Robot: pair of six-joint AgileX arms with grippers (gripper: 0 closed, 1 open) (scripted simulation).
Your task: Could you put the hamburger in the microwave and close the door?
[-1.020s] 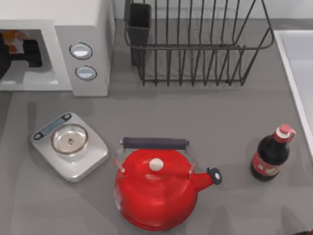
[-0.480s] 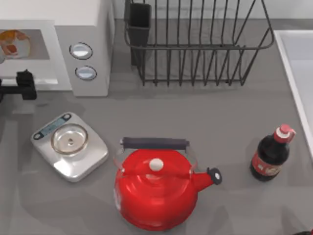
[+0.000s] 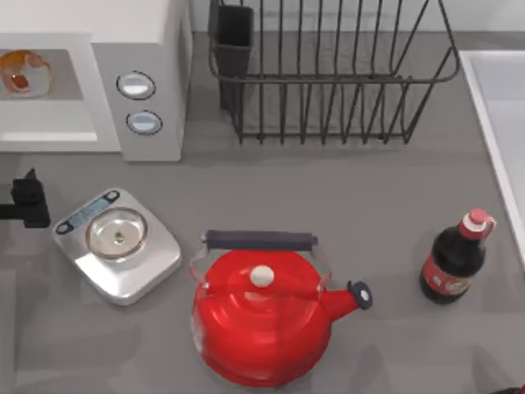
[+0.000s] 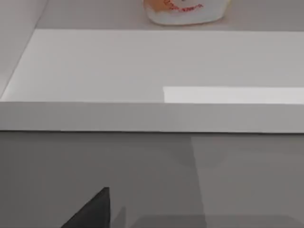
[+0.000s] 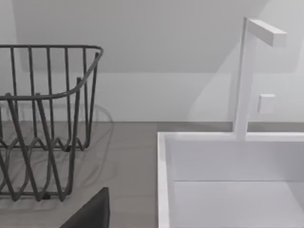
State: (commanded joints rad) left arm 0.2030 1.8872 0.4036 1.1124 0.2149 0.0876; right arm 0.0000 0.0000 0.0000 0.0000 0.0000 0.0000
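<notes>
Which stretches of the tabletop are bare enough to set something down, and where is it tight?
Bare: the wide strip between the dish rack and the kettle, running right to the bottle. Tight: the left side, where the scale sits near the microwave, with the left gripper beside it.

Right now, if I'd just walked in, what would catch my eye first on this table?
Probably the big red kettle near the table's front, by far the brightest thing there. Next, the white microwave at the back left, its cavity showing the hamburger sitting inside. The left gripper hangs in front of it beside the silver scale, and a dark bottle stands at the right.
</notes>
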